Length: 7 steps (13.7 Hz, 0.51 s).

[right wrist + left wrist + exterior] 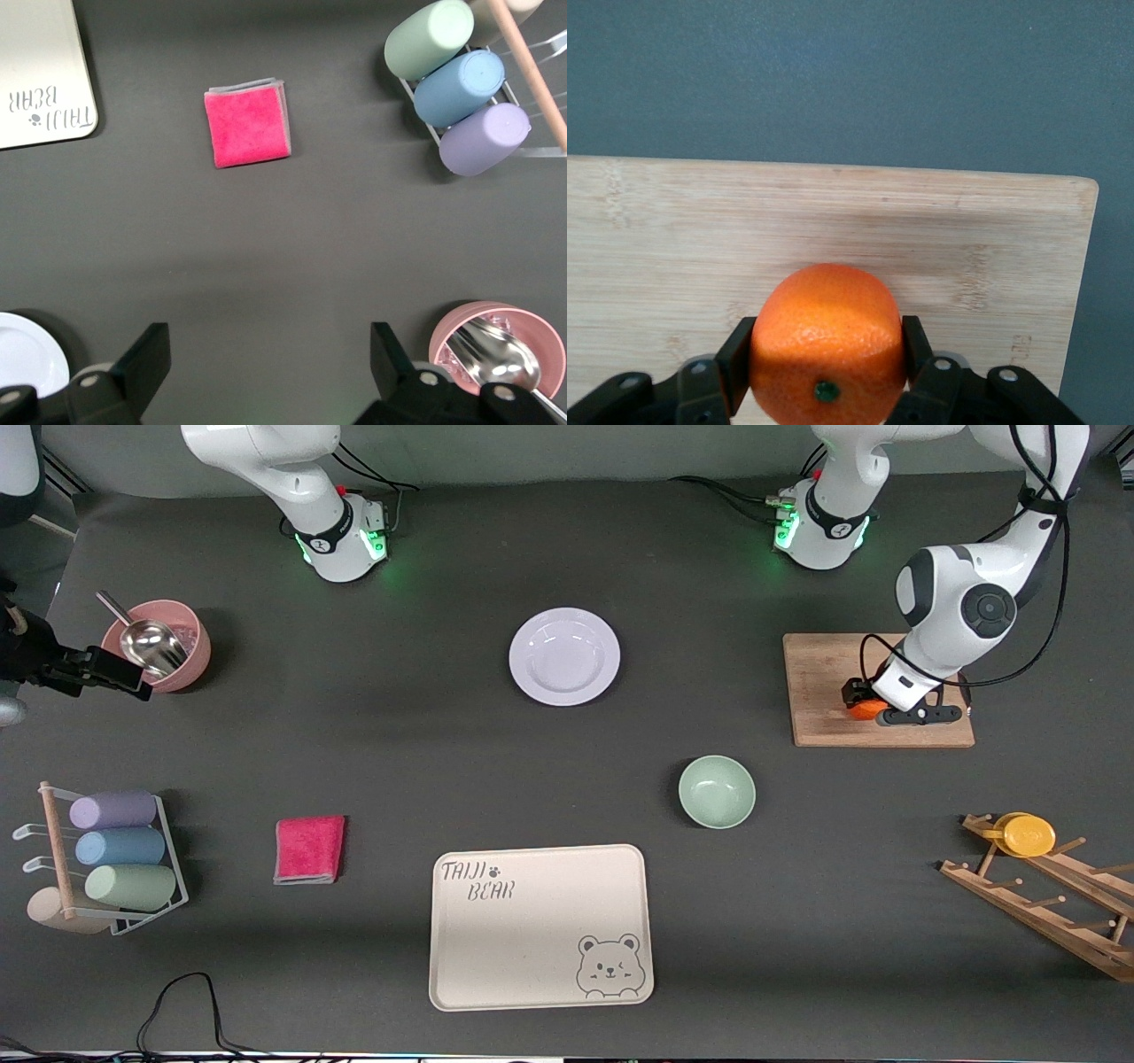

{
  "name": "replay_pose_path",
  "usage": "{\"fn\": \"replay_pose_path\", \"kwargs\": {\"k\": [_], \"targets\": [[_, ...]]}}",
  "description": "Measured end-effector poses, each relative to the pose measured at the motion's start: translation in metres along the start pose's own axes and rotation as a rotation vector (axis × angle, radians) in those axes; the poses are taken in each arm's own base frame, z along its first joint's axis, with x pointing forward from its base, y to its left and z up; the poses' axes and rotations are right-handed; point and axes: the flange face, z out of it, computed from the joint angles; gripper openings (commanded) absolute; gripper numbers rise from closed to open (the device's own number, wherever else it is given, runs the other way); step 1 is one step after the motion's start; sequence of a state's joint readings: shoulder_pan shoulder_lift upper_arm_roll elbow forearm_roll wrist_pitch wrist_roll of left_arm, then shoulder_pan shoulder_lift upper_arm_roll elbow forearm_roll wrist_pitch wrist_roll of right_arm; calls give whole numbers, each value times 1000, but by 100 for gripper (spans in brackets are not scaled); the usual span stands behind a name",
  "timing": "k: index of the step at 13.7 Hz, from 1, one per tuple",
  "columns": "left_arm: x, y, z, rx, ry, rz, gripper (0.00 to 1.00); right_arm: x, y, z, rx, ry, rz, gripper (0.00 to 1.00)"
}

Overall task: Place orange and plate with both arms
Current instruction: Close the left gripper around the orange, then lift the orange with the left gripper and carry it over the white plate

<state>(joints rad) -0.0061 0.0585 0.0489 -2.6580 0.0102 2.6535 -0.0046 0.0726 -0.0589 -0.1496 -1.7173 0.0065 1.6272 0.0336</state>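
Orange [826, 343] underside cut by the left wrist view's edge; plate [27, 352] likewise cropped in the right wrist view.

Left arm bent low with its pincer clamped; right arm waits with its pincer wide.

The left arm folds down from its base, elbow high, and its pincer [866, 707] is closed on the orange [827, 345], one black finger [735, 359] pressed on each side. The right pincer [266, 363] hangs above the tabletop, both fingers spread apart, holding nothing.
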Motion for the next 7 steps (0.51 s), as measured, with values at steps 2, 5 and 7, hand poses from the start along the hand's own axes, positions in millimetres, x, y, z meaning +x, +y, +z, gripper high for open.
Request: {"fn": "replay_pose_path", "kwargs": {"k": [2, 5, 7], "targets": [[0, 0, -6, -1, -5, 0, 0, -11, 0, 2, 14, 3, -1, 100], [9, 9, -51, -9, -77, 10, 0, -15, 0, 4, 19, 4, -1, 100], [18, 35, -117, -74, -139, 10, 0, -15, 0, 5, 19, 2, -2, 100]]}}
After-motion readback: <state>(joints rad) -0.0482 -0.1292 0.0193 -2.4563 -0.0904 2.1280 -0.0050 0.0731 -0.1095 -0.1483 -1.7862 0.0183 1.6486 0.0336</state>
